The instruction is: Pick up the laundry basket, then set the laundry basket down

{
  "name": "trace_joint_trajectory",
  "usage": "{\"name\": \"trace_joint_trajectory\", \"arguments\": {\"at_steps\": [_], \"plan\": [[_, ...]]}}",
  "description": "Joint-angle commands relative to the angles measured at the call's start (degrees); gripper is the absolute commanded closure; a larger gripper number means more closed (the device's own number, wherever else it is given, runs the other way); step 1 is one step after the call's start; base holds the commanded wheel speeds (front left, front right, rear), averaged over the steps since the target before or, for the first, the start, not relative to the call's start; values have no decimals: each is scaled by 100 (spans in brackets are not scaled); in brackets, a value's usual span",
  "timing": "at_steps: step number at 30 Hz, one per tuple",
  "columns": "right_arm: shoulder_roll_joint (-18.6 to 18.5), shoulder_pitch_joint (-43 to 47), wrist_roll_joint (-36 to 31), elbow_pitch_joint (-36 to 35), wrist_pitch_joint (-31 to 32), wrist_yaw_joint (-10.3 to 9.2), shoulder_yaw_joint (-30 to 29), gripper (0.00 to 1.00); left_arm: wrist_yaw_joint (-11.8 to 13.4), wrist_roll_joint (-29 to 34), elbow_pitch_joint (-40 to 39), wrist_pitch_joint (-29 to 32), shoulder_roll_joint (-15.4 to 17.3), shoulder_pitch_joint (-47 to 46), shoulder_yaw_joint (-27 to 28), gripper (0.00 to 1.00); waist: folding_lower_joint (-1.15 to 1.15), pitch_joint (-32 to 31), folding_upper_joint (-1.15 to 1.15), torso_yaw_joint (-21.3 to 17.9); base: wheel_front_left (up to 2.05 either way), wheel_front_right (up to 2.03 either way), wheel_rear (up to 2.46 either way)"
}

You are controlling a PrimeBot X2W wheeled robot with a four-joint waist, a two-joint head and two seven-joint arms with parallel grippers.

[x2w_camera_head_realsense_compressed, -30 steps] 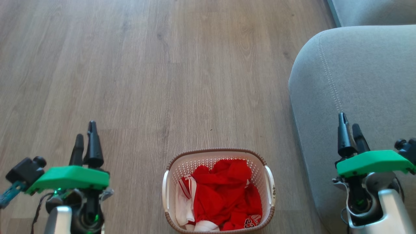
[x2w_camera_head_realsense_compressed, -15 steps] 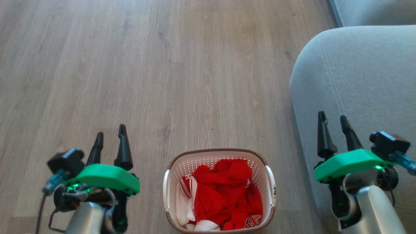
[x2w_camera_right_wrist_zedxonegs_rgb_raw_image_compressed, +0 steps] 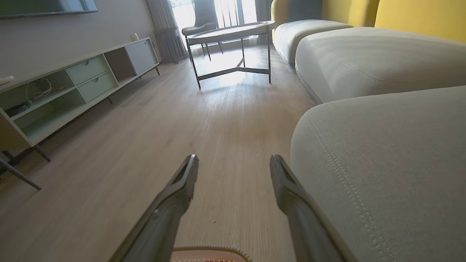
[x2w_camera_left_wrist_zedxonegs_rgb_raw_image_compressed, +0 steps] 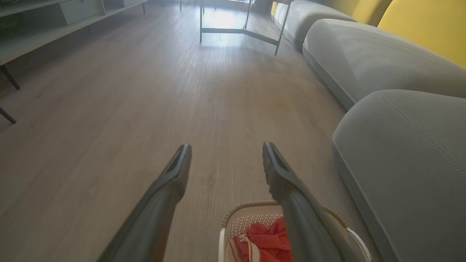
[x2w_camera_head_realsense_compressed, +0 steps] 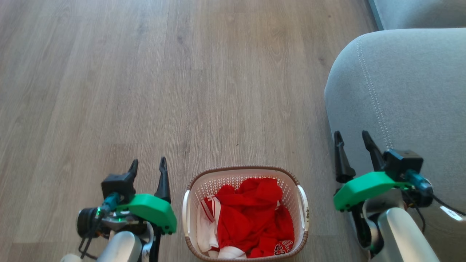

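The laundry basket (x2w_camera_head_realsense_compressed: 242,169) was seen on the floor (x2w_camera_head_realsense_compressed: 182,91) near the edge met by the sofa (x2w_camera_head_realsense_compressed: 400,91), flanked by the left gripper (x2w_camera_head_realsense_compressed: 149,162) and right gripper (x2w_camera_head_realsense_compressed: 351,134), jaws released and empty; the sofa might be struck were the right one lowered.

Laundry basket (x2w_camera_head_realsense_compressed: 242,168) left of sofa (x2w_camera_head_realsense_compressed: 400,91)

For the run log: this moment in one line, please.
stage: pre-grasp | laundry basket: on floor, not held | left gripper: open, left of basket | right gripper: open, right of basket
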Motion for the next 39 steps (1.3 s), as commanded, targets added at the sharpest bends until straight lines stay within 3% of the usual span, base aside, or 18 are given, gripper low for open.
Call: {"name": "trace_joint_trajectory", "arguments": {"at_steps": [1, 6, 10, 19, 27, 32, 39], "plan": [[-44, -350, -182, -169, -89, 31, 153, 0, 13, 143, -122, -95, 86, -379, 95, 0, 0, 1, 0, 3, 0, 0, 0], [-70, -433, -263, 170, -173, 32, 411, 0, -47, 314, 99, -179, 16, -450, 67, 0, 0, -11, 0, 1, 0, 0, 0], [-70, -536, -406, 192, -240, 34, 453, 0, 59, 586, -139, -247, -35, -504, 141, 0, 0, 17, 0, -3, 0, 0, 0], [-61, -547, -959, -584, -391, 36, 427, 0, 314, 1281, -978, -398, -145, -482, 411, 0, 0, 66, 0, -19, 0, 0, 0], [-62, -461, -1152, -953, -508, 39, 330, 0, 390, 1779, -1364, -515, -229, -398, 475, 0, 0, 22, 0, -27, 0, 0, 0], [-64, -414, -1155, -890, -571, 40, 306, 0, 233, 1743, -1397, -578, -363, -294, 698, 0, 0, -10, 0, -47, 0, 0, 0], [-64, -297, -655, -522, -571, 40, 215, 0, -444, 1356, -1026, -578, -486, -95, 1070, 0, 0, -59, 0, -61, 0, 0, 0]]}}
